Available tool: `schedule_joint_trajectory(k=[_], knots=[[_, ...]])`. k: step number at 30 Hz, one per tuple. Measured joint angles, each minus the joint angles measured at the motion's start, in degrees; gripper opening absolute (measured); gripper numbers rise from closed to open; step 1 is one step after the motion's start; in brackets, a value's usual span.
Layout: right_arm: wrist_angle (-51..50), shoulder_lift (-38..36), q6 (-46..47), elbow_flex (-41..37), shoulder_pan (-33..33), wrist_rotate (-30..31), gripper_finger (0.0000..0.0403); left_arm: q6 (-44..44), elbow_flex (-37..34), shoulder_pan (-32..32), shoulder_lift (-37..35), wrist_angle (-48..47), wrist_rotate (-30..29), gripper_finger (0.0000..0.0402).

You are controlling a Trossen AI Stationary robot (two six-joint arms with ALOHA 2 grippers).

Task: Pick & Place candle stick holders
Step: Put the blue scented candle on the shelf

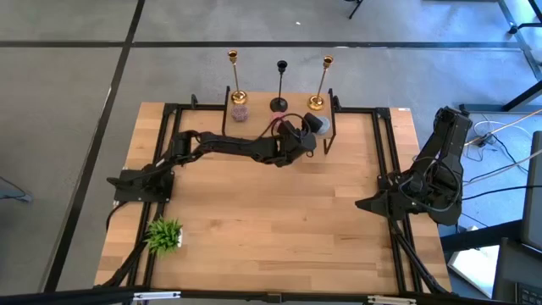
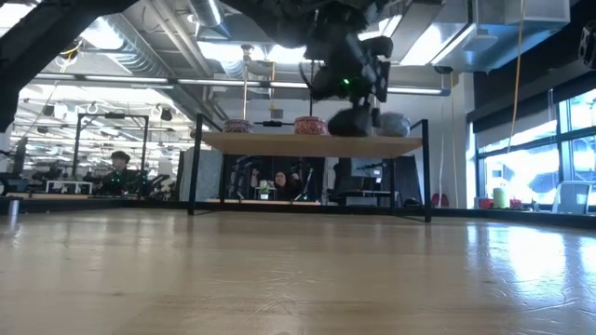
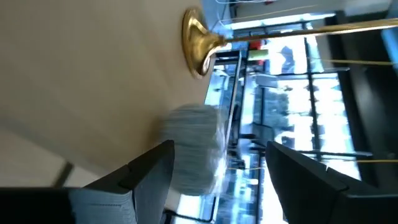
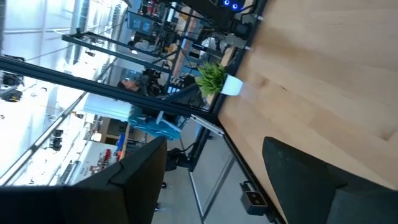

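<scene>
1. The wooden table [image 1: 279, 212] fills the high view, with a black metal frame along its edges.
2. A raised shelf [image 2: 307, 142] on thin black legs stands at the table's far edge; the low view shows it as a wooden board well above the table top.
3. The left arm [image 1: 220, 148] stretches from its base at the table's left side toward that shelf. The right arm [image 1: 432, 174] sits folded at the table's right side, well apart from the shelf.
4. The left gripper [image 3: 217, 174] hovers at the shelf with its fingers apart and nothing between them. In its wrist view a grey round object [image 3: 193, 146] lies just beyond the fingers, not pinched.
5. The right gripper [image 4: 211, 180] has its fingers spread wide and holds nothing.
6. Three candle stick holders stand upright in a row on the shelf: a gold one [image 1: 236, 78] on the left, a black one [image 1: 280, 83] in the middle and a second gold one [image 1: 321, 83] on the right, its base near the grey object.
7. A pinkish round object [image 1: 240, 113] rests by the left gold holder's base.
8. A small green plant [image 1: 164, 235] stands near the table's front left corner.
</scene>
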Motion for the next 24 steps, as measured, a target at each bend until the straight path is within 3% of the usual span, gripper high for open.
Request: schedule_joint_trajectory(k=[7,15,20,24], knots=[[0.5,0.4,-0.3,0.0,0.0,0.2,0.0268,0.7,0.0,0.1,-2.2,-6.2,0.5,0.0248],[1.0,0.4,-1.1,0.0,0.0,0.8,0.0268,13.1,0.0,-1.7,-2.2,4.2,5.3,0.0248],[1.0,0.4,-1.2,0.0,0.0,0.8,0.0268,28.6,1.2,-2.0,-2.2,11.9,15.4,0.0248],[1.4,0.4,-1.3,0.0,0.0,0.8,0.0268,41.0,4.2,-0.2,-2.3,11.4,29.3,0.0239]])
